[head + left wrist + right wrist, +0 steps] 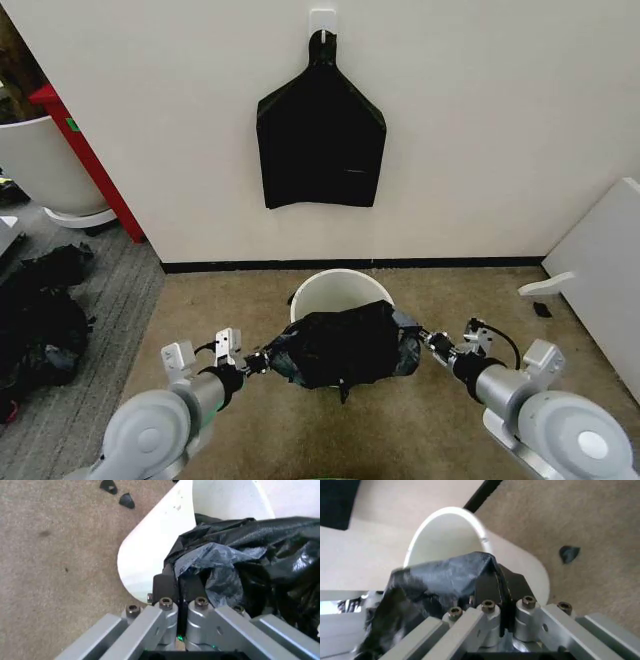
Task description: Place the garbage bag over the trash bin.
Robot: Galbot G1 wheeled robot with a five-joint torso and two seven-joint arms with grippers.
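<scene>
The garbage bag (345, 345), glossy crinkled black plastic, hangs stretched between my two grippers just in front of and partly over the near rim of the trash bin (335, 287), a small round white bucket on the carpet by the wall. My left gripper (262, 360) is shut on the bag's left edge; the left wrist view shows its fingers (172, 587) pinching the plastic (250, 551) beside the bin wall (150, 551). My right gripper (425, 342) is shut on the bag's right edge (445, 575), next to the bin's rim (447, 512).
A flat black bag bunch (320, 135) hangs from a wall hook above the bin. A large white tub (40, 165) and red frame (90, 160) stand at left, a dark heap (40, 320) on the grey floor. A white board (600, 270) leans at right.
</scene>
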